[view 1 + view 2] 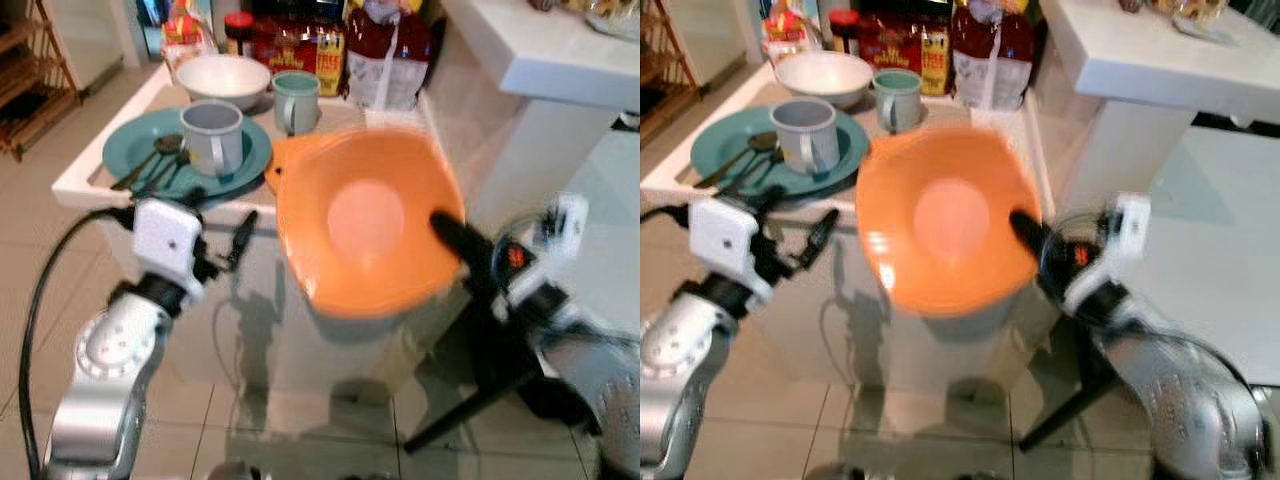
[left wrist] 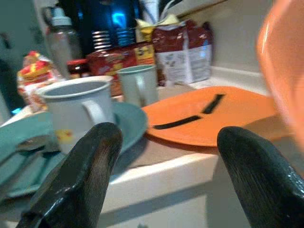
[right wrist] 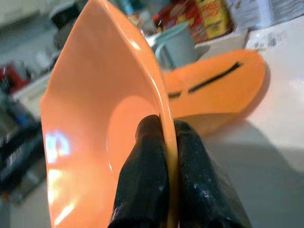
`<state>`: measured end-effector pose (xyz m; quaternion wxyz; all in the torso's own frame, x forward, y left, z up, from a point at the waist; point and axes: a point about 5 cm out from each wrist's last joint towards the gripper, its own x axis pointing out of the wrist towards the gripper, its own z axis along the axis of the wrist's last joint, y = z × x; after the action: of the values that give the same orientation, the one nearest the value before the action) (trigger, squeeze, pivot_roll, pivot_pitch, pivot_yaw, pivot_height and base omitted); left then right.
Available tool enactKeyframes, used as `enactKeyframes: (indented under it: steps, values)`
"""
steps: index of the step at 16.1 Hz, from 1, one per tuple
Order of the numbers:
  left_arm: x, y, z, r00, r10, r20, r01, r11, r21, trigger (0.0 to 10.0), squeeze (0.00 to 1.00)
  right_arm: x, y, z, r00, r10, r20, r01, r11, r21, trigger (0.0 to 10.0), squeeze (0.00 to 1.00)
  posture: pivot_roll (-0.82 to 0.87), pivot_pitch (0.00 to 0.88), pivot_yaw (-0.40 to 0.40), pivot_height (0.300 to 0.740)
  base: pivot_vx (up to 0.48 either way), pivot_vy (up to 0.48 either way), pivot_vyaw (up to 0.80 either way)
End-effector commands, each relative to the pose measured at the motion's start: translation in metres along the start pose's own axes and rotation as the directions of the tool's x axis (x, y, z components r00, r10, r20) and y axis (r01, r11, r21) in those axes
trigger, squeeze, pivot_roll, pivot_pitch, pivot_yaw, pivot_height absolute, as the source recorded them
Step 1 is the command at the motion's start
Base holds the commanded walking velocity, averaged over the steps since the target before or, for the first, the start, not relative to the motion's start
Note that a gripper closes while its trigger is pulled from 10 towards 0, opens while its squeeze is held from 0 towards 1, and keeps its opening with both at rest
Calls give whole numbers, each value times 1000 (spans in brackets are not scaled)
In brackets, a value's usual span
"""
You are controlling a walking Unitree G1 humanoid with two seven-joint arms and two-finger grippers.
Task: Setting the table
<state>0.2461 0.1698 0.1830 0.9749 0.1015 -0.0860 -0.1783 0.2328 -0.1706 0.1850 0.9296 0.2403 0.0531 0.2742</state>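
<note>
Pinching the rim of a broad orange plastic bowl (image 1: 365, 225) between narrow black fingers (image 3: 142, 190), one inside the wall and one outside, right gripper (image 3: 164, 142) holding it tilted in the air, hollow turned up toward the head camera, in front of the white table (image 1: 75, 180). Lying flat on that table behind the bowl, an orange plastic plate (image 2: 209, 114), nearer the right arm than the left. Spread wide and holding nothing, left gripper (image 2: 166, 161) hovering just off the table's front edge, aimed along the table top at the orange plate, to the right of a grey mug (image 1: 213, 135) on a teal plate (image 1: 135, 150) with dark cutlery (image 1: 155, 165) beside it. Farther back, a white bowl (image 1: 222, 78), a teal mug (image 1: 296, 100), red packets (image 1: 300, 45) with yellow panels; lettering blurred past reading.
</note>
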Motion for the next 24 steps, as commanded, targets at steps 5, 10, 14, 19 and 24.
enactKeyframes:
  steps: [5, 10, 14, 19, 24]
  values:
    - [2, -24, -4, 999, -52, 12, 53, 997, -60, 10000, 0, -12, -2, 3, 995, -5, 95, 14, 995, -97, 10000, 0, 37, 44, -67, 740, 0, -266, 0]
    - [12, -25, -3, 1000, 3, -6, -3, 999, -47, 10000, 0, -9, -5, 0, 985, -74, 155, 88, 992, -86, 10000, 0, 33, 46, -60, 740, 0, -450, 0]
    - [19, -29, -3, 999, 32, -16, -33, 999, -33, 10000, 0, -9, -2, -6, 985, -80, 155, 96, 991, -94, 10000, 0, 31, 52, -57, 740, 0, -457, 0]
    - [20, -31, -2, 999, 33, -14, -33, 999, -17, 10000, 0, -11, -1, -7, 985, -62, 158, 77, 993, -93, 10000, 0, 28, 45, -56, 740, 0, -458, 0]
    - [32, -29, 2, 998, 62, 0, -62, 998, 5, 10000, 0, -13, -22, 9, 920, -257, 295, 270, 963, -6, 10000, 0, 22, 31, -44, 740, 0, -455, 266]
